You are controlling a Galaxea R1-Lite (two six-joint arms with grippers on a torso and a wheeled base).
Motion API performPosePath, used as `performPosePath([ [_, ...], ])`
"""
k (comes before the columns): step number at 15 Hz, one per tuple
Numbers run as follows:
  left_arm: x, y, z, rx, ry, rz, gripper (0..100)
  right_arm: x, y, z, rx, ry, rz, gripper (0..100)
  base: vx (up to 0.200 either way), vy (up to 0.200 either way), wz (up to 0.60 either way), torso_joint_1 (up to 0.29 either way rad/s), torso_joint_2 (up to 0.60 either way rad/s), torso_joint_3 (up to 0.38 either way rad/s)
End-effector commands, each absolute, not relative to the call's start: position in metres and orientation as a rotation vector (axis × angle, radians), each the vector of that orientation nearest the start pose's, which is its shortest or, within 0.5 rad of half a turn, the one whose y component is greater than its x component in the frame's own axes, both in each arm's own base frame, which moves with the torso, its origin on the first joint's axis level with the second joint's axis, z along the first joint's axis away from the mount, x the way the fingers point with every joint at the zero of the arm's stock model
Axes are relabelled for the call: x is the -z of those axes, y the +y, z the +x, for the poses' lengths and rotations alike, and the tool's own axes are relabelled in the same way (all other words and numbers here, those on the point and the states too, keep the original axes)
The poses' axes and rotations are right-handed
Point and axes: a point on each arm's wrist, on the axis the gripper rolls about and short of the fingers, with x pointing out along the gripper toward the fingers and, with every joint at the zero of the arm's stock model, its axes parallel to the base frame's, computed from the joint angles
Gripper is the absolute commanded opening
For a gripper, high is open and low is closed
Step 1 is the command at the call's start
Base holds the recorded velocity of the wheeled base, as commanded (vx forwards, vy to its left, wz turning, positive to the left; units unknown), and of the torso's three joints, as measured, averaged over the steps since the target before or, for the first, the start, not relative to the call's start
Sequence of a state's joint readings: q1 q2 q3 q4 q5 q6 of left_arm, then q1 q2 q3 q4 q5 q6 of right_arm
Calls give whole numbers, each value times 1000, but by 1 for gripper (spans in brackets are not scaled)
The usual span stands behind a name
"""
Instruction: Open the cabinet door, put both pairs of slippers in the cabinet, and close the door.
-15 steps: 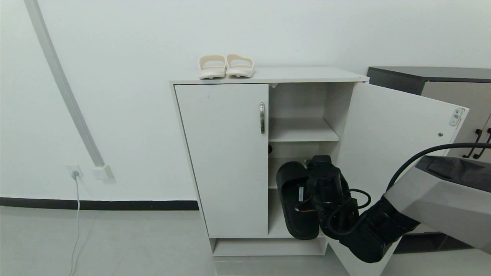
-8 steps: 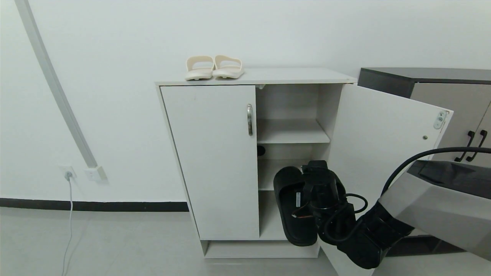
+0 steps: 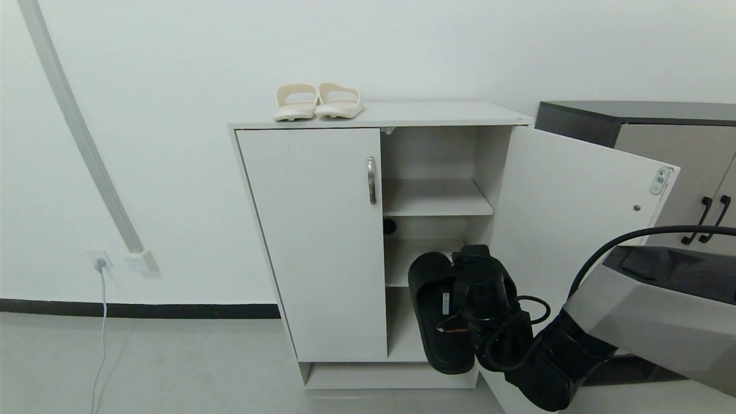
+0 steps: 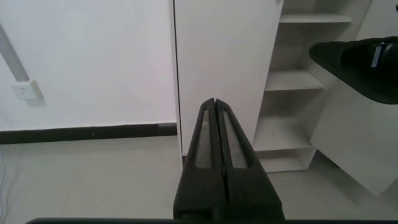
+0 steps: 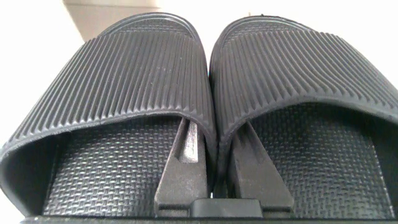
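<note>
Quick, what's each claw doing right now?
Left claw: closed, empty.
Right claw: closed on the black slippers.

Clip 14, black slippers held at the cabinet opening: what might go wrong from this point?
1. The right tool pinches the black slippers only by their touching strap edges; one could slide out.
2. The pair hangs on end in front of the middle shelf; it may catch there going in.
3. The open door stands close beside that tool; a sideways move might knock it.
</note>
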State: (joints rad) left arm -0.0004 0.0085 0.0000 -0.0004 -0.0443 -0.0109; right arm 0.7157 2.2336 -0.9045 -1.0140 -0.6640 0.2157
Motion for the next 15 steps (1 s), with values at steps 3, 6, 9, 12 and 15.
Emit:
performPosePath([
  [3, -75, -1, -23, 43, 0, -12, 0, -49, 242, 306, -16, 263, 1, 0, 0, 0, 0, 0, 0, 0],
  [6, -76, -1, -23, 43, -1, -11, 0, -49, 239, 308, -10, 263, 5, 0, 0, 0, 0, 0, 0, 0],
  [9, -76, -1, -23, 43, -1, -6, 0, -43, 242, 310, -15, 267, 3, 0, 0, 0, 0, 0, 0, 0],
  [12, -76, -1, -23, 43, -1, -6, 0, -26, 247, 316, -25, 278, -2, 0, 0, 0, 0, 0, 0, 0],
  [15, -76, -1, -23, 43, -1, -6, 0, -23, 250, 319, -25, 273, 1, 0, 0, 0, 0, 0, 0, 0],
])
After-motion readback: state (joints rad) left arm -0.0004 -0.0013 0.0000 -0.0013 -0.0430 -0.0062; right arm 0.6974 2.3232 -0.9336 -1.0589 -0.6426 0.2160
